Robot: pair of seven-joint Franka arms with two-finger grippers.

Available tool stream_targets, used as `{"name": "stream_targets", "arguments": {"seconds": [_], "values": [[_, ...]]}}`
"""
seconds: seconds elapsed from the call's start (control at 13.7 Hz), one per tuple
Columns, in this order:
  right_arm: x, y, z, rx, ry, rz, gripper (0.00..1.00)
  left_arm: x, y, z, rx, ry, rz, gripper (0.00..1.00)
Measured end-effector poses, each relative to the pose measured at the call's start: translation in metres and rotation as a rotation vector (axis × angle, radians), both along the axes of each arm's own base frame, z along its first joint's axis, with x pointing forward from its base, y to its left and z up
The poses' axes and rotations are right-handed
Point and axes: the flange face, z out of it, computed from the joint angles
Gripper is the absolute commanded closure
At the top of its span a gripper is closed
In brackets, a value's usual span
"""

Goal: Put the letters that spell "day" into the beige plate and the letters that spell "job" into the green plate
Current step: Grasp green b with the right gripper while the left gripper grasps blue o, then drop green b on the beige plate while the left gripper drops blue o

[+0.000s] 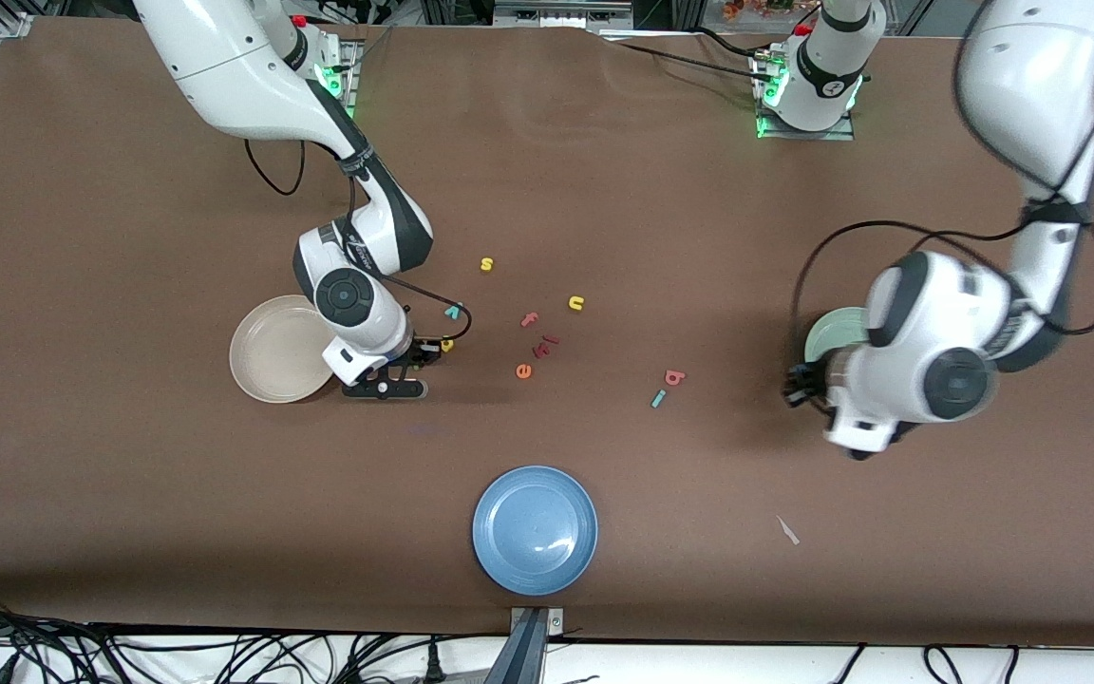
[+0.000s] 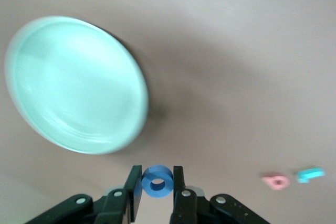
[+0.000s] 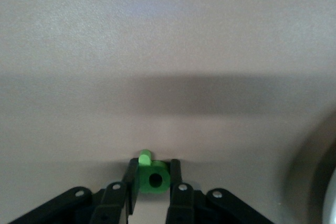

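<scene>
Left wrist view: left gripper [image 2: 157,182] clamps the blue "o" [image 2: 157,181] in the air, with the green plate [image 2: 73,85] just beside it, so a short carry toward that plate looks next. Right gripper [image 3: 154,178] is closed on the green letter [image 3: 151,177] at the table beside the beige plate [image 1: 267,351], toward the right arm's end.
</scene>
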Motion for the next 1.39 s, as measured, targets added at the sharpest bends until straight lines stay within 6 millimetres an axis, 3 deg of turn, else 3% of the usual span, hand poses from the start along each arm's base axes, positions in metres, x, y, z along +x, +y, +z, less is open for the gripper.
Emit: {"name": "stream_targets", "arguments": {"seconds": [0.15, 0.36, 0.44, 0.51, 0.58, 0.66, 0.8, 0.95, 1.02, 1.09, 1.17, 1.39], "values": [[0.005, -0.001, 0.011, 0.000, -0.011, 0.037, 0.98, -0.006, 0.053, -0.021, -0.040, 0.044, -0.046, 0.89], [0.017, -0.034, 0.032, -0.039, 0.002, 0.116, 0.97, -0.019, 0.094, -0.079, -0.080, 0.129, -0.090, 0.79], [0.021, -0.050, 0.035, -0.054, 0.010, 0.145, 0.97, -0.022, 0.097, -0.097, -0.085, 0.151, -0.096, 0.65], [0.026, -0.067, 0.039, -0.067, 0.013, 0.171, 0.97, -0.024, 0.098, -0.111, -0.085, 0.168, -0.101, 0.43], [0.028, -0.082, 0.043, -0.077, 0.016, 0.191, 0.97, -0.025, 0.098, -0.119, -0.084, 0.176, -0.105, 0.10], [0.027, -0.096, 0.047, -0.086, 0.021, 0.206, 0.97, -0.025, 0.098, -0.121, -0.083, 0.176, -0.106, 0.00], [0.020, -0.124, 0.051, -0.101, 0.040, 0.228, 0.97, -0.021, 0.097, -0.111, -0.082, 0.157, -0.108, 0.00], [0.010, -0.149, 0.043, -0.114, 0.065, 0.230, 0.93, -0.013, 0.086, -0.085, -0.086, 0.115, -0.103, 0.00], [0.003, -0.157, 0.034, -0.118, 0.072, 0.230, 0.64, -0.010, 0.071, -0.068, -0.092, 0.096, -0.074, 0.02], [-0.003, -0.162, 0.025, -0.119, 0.078, 0.229, 0.15, -0.009, 0.052, -0.053, -0.092, 0.085, -0.029, 0.04], [-0.009, -0.165, 0.018, -0.119, 0.085, 0.227, 0.00, -0.010, 0.029, -0.041, -0.083, 0.078, 0.020, 0.06], [-0.009, -0.169, 0.023, -0.116, 0.074, 0.220, 0.00, -0.011, -0.047, -0.033, -0.027, 0.034, 0.180, 0.06]]}}
